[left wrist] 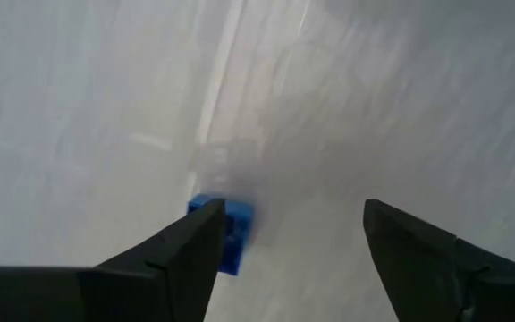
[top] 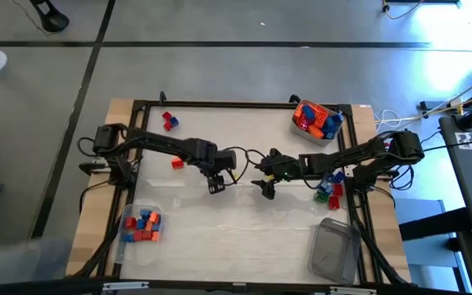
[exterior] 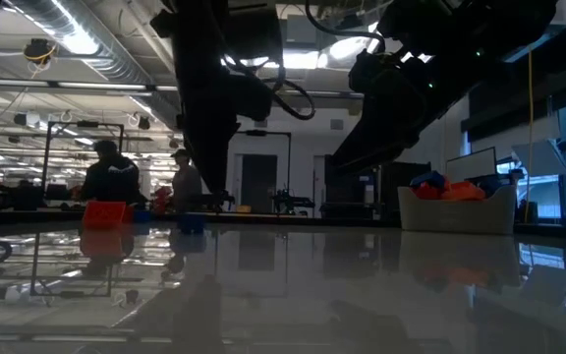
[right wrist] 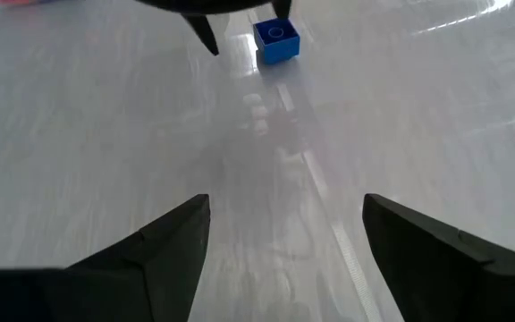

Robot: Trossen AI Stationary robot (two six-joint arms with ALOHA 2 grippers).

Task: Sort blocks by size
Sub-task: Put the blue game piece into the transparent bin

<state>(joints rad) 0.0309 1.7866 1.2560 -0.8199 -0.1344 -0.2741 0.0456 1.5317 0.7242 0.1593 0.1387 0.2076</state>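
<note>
The white tabletop (top: 220, 221) under me is glossy, framed by a dark rail on a wooden base, with grey floor around it; level across the table a workshop shows, with two people (exterior: 111, 177) standing far off.

At the far right corner an opaque grey tub (top: 316, 120) is heaped with red, orange and blue blocks (top: 318, 117). Near the left front edge a clear tub (top: 140, 224) holds a small lot of red and blue blocks. At the right front an empty-looking clear tub (top: 334, 248) lies near the rail.

Loose blocks lie about: a red pair (top: 170, 121) at the far left, one red block (top: 177, 163) beside my left arm, and a small cluster of blue, green and red (top: 329, 187) under my right arm.

My left gripper (top: 216, 185) hangs near the middle of the table with its fingers (left wrist: 181, 259) spread wide and holding nothing; a small blue block (left wrist: 226, 234) sits on the table just by one fingertip, and I cannot tell whether it touches.

My right gripper (top: 267, 190) is just beside the left one, fingers (right wrist: 173, 237) wide apart and empty, with that blue block ahead of it.
</note>
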